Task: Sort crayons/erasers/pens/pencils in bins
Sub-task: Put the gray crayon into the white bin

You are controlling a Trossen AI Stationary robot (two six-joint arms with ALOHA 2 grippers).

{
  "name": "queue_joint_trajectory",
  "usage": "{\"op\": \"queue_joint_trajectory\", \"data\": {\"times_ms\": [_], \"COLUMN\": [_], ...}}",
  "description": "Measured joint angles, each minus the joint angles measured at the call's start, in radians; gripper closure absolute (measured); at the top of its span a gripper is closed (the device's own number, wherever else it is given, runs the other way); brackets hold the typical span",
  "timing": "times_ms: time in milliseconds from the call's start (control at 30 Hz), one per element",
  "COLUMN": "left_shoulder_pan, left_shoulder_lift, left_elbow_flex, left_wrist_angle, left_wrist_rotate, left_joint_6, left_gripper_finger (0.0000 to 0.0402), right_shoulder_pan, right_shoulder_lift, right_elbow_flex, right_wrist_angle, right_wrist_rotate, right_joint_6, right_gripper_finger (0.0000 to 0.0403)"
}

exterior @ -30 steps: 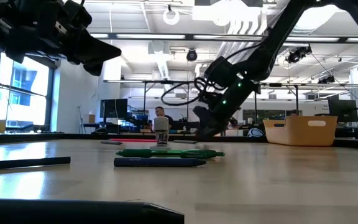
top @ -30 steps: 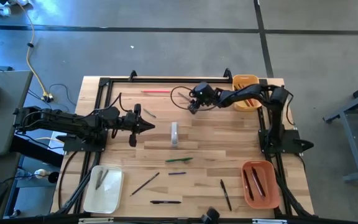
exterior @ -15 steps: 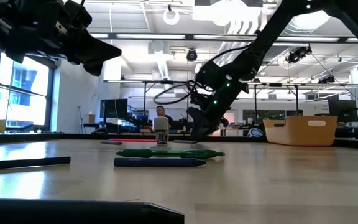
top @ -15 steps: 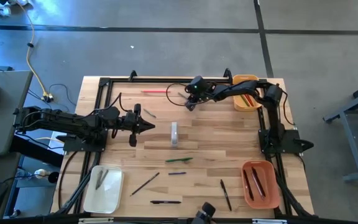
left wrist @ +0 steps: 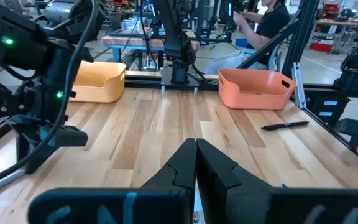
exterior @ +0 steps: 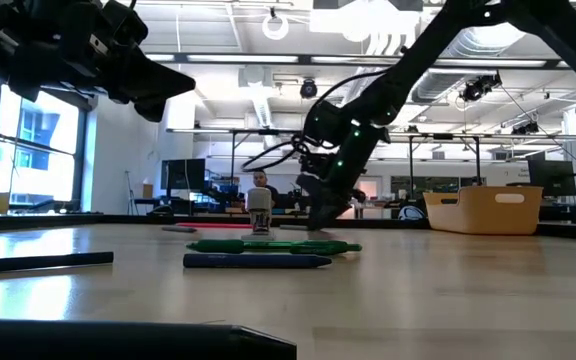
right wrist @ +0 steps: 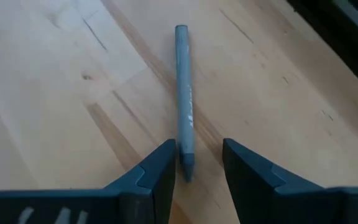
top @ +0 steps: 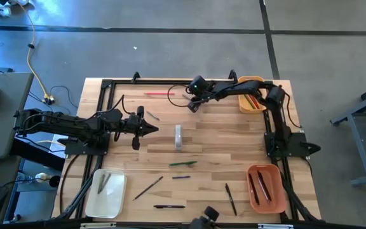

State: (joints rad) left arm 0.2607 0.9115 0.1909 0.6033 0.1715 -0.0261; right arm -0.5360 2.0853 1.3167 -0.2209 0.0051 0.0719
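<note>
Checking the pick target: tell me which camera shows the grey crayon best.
Right wrist view: the grey crayon lies on the wood, its tip between the right claw's open fingers. High and low views show a faint sliver; the left wrist view doesn't show it.

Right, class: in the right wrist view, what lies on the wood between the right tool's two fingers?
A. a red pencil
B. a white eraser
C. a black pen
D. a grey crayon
D: a grey crayon lies on the bare wood with its tip between the right tool fingers, which stand apart.
</note>
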Motion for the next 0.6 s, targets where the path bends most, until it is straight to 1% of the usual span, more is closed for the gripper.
{"op": "queue_joint_trajectory", "data": {"times_ms": [133, 233, 500, 600], "left_shoulder_pan": [0.0, 0.0, 0.0, 0.0], "left_shoulder_lift": [0.0, 0.0, 0.0, 0.0], "left_elbow_flex": [0.0, 0.0, 0.0, 0.0], "left_wrist_angle": [0.0, 0.0, 0.0, 0.0], "left_wrist_rotate": [0.0, 0.0, 0.0, 0.0], "left_joint_6": [0.0, 0.0, 0.0, 0.0], "left_gripper_finger": [0.0401, 0.0401, 0.0401, 0.0401], "right_shoulder_pan": [0.002, 0.002, -0.002, -0.003], "right_shoulder_lift": [0.023, 0.035, 0.039, 0.037], "right_elbow_flex": [0.053, 0.081, 0.095, 0.095], "right_wrist_angle": [-0.071, -0.11, -0.152, -0.161], "right_wrist_rotate": [-0.003, -0.001, -0.007, -0.033], "right_joint_6": [-0.002, -0.002, -0.003, -0.009], "right_gripper_finger": [0.028, 0.0293, 0.0378, 0.0396]}}
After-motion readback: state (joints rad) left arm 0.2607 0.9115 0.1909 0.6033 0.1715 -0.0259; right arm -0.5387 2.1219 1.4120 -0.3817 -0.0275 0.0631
